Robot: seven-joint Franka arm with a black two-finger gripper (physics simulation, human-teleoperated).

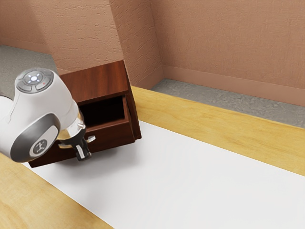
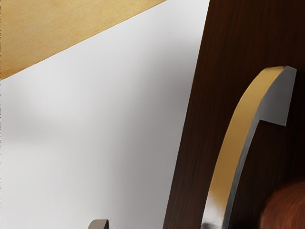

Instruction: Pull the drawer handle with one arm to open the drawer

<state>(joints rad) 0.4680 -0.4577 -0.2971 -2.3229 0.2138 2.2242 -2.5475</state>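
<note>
A dark wood cabinet point(image 1: 95, 83) stands on the white mat at the exterior view's left. Its drawer point(image 1: 107, 131) is pulled partly out, and the dark hollow inside it shows. My gripper point(image 1: 82, 152) hangs at the drawer's front, right by the small metal handle point(image 1: 89, 139), with the white arm covering much of it. In the wrist view the curved metal handle point(image 2: 240, 143) runs along the dark drawer front point(image 2: 238, 47), very close to my hand.
The white mat point(image 1: 181, 181) covers the middle of the wooden table point(image 1: 214, 124). Brown walls and a grey floor strip point(image 1: 228, 98) lie behind. A blurred reddish-brown shape point(image 2: 286, 207) sits beside the handle in the wrist view.
</note>
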